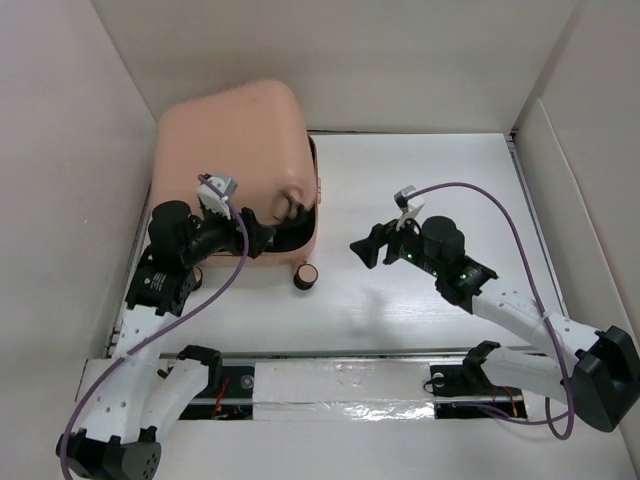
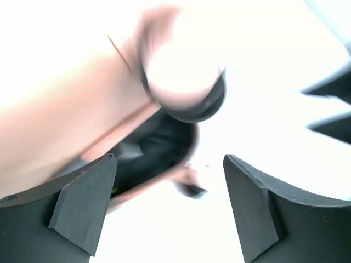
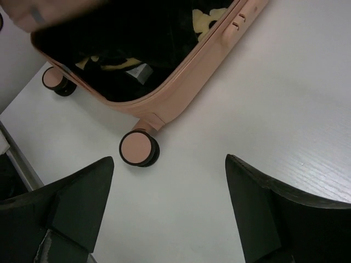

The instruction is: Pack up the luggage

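Observation:
The peach-pink luggage [image 1: 230, 140] stands at the back left, its lid hanging low over the base. In the right wrist view its shell rim [image 3: 186, 71] frames black lining with yellow items [image 3: 205, 19] inside. A caster wheel [image 1: 305, 275] sticks out at its near right corner and also shows in the right wrist view [image 3: 139, 149]. My left gripper [image 1: 268, 238] is open and empty at the luggage's near edge. In the blurred left wrist view [image 2: 170, 159] a wheel [image 2: 184, 82] and black lining [image 2: 153, 148] loom close. My right gripper [image 1: 362, 245] is open and empty over the table, right of the wheel; the right wrist view [image 3: 169, 159] shows bare table between its fingers.
White walls [image 1: 60, 150] enclose the table at left, back and right. A taped rail [image 1: 340, 380] runs along the near edge between the arm bases. A second caster wheel [image 3: 55, 79] shows at the left of the right wrist view. Purple cables loop from both wrists.

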Controlling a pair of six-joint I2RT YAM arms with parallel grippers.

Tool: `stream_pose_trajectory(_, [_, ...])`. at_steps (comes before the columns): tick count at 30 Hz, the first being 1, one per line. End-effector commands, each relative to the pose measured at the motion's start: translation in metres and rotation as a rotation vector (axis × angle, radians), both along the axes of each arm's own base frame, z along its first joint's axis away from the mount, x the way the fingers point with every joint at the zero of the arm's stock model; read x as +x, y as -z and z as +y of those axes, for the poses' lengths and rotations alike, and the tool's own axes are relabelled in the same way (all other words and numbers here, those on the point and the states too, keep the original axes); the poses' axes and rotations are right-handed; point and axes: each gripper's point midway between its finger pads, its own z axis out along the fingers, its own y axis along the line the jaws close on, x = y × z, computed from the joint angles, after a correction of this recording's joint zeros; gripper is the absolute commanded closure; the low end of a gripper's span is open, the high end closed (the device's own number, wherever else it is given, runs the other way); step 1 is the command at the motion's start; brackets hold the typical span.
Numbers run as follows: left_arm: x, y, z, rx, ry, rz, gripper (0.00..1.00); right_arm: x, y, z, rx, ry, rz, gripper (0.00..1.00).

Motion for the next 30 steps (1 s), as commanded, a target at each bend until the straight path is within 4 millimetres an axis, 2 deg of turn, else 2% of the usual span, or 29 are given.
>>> stream_pose_trajectory(1, [-0.064,-0.036,-0.067,-0.173,0.511,0.032,0.26,0.008,-0.037,-0.004,0.065,0.061,-0.081,0.13])
stream_pose_trajectory(3, [-0.098,-0.046,-0.083,-0.217,0.721,0.041,0.28,0.007,-0.044,-0.009,0.069,0.082,-0.095,0.21])
stream_pose_trajectory(4, [-0.108,-0.054,-0.087,-0.218,0.784,0.02,0.3,0.007,-0.048,-0.014,0.065,0.096,-0.106,0.28])
stream_pose_trajectory(6, [-0.114,-0.067,-0.088,-0.218,0.821,-0.022,0.33,0.007,-0.051,-0.018,0.059,0.111,-0.115,0.37])
stream_pose_trajectory(7, [-0.094,-0.073,-0.083,-0.201,0.703,-0.056,0.33,0.007,-0.05,-0.02,0.046,0.119,-0.116,0.49])
stream_pose_trajectory(8, [-0.059,-0.092,-0.07,-0.237,0.478,-0.111,0.36,0.008,-0.053,-0.022,0.043,0.13,-0.122,0.64])
stream_pose_trajectory(10, [-0.016,-0.108,-0.041,-0.292,0.166,-0.144,0.41,0.011,-0.048,-0.026,0.02,0.155,-0.117,0.81])
stream_pose_trajectory(11, [0.003,-0.123,-0.02,-0.335,-0.011,-0.159,0.43,0.013,-0.048,-0.027,0.011,0.162,-0.117,0.9])
stream_pose_trajectory(12, [0.027,-0.109,-0.001,-0.382,-0.19,-0.07,0.5,0.014,-0.047,-0.027,0.004,0.166,-0.114,0.91])
stream_pose_trajectory(13, [0.05,-0.106,0.045,-0.369,-0.47,-0.09,0.53,0.016,-0.044,-0.027,-0.006,0.168,-0.113,0.93])
stream_pose_trajectory(14, [0.06,-0.109,0.065,-0.356,-0.579,-0.101,0.54,0.017,-0.044,-0.026,-0.009,0.169,-0.114,0.97])
stream_pose_trajectory(15, [0.08,-0.091,0.082,-0.325,-0.682,-0.063,0.55,0.018,-0.043,-0.026,-0.014,0.171,-0.114,0.97])
stream_pose_trajectory(17, [0.096,-0.08,0.137,-0.29,-0.906,-0.06,0.55,0.021,-0.039,-0.024,-0.03,0.169,-0.108,0.96])
stream_pose_trajectory(18, [0.112,-0.059,0.152,-0.268,-0.96,-0.009,0.56,0.022,-0.038,-0.024,-0.034,0.167,-0.107,0.96])
stream_pose_trajectory(19, [0.12,-0.051,0.163,-0.278,-0.983,0.014,0.56,0.022,-0.035,-0.024,-0.048,0.163,-0.105,0.96])
stream_pose_trajectory(20, [0.125,-0.05,0.189,-0.283,-1.04,0.01,0.56,0.022,-0.033,-0.025,-0.059,0.161,-0.106,0.96])
stream_pose_trajectory(21, [0.135,-0.034,0.202,-0.274,-1.07,0.046,0.56,0.021,-0.028,-0.026,-0.071,0.164,-0.1,0.95])
stream_pose_trajectory(23, [0.145,-0.029,0.219,-0.275,-1.094,0.062,0.56,0.018,-0.026,-0.03,-0.079,0.168,-0.108,0.95])
stream_pose_trajectory(26, [0.154,0.007,0.261,-0.22,-1.228,0.132,0.56,0.02,-0.024,-0.038,-0.081,0.203,-0.123,0.92])
stream_pose_trajectory(29, [0.159,0.026,0.278,-0.221,-1.259,0.184,0.56,0.022,-0.024,-0.038,-0.094,0.212,-0.124,0.92])
stream_pose_trajectory(30, [0.164,0.044,0.285,-0.22,-1.262,0.226,0.55,0.023,-0.022,-0.038,-0.104,0.211,-0.118,0.92])
